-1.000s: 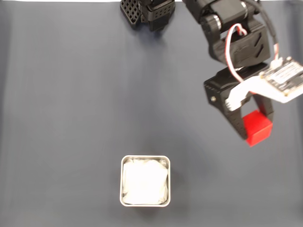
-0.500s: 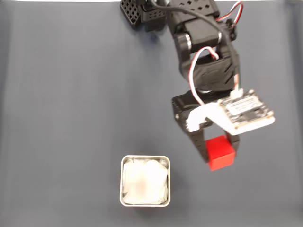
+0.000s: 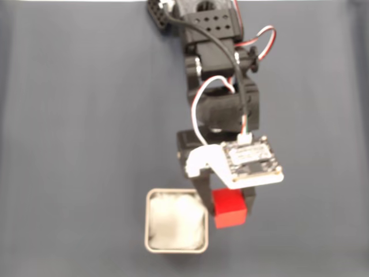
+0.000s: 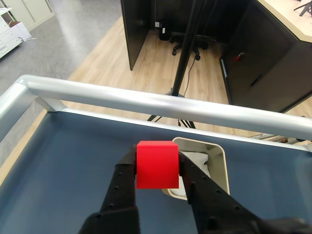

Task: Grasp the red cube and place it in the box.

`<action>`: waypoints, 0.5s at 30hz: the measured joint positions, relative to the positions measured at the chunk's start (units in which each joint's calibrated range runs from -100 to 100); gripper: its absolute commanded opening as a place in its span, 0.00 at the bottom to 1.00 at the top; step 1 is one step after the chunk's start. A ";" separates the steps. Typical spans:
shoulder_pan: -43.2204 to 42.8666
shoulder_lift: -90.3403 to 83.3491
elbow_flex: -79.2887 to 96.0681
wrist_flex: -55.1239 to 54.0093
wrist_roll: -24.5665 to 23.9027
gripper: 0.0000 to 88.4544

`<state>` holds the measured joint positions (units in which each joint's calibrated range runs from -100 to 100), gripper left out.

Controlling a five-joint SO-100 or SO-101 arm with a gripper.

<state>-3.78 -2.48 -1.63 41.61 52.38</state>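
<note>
Just beside the box [image 3: 176,220], above the table [image 3: 86,144], your gripper [image 3: 226,203] carries the red cube [image 3: 229,208] clamped between its jaws, so grasping is done and only placing it inside remains.

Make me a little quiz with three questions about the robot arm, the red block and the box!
1. True or false: the gripper is shut on the red cube.
2. In the fixed view, on which side of the box does the red cube sit? A) left B) right C) straight over its middle
3. Fill in the word: the lining inside the box is ____ in colour.

Key
1. True: in the wrist view one black finger presses each side of the cube.
2. B: the cube sits just past the box's right rim, not over the lining.
3. White.
</note>
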 measured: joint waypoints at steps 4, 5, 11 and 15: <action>1.19 1.82 -1.36 0.00 0.00 0.04; 1.48 2.26 -1.72 0.00 0.00 0.04; 3.04 4.78 -3.16 -0.56 0.00 0.04; 4.01 6.51 -4.16 -1.99 0.00 0.04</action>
<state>0.22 4.04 -5.79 39.62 52.38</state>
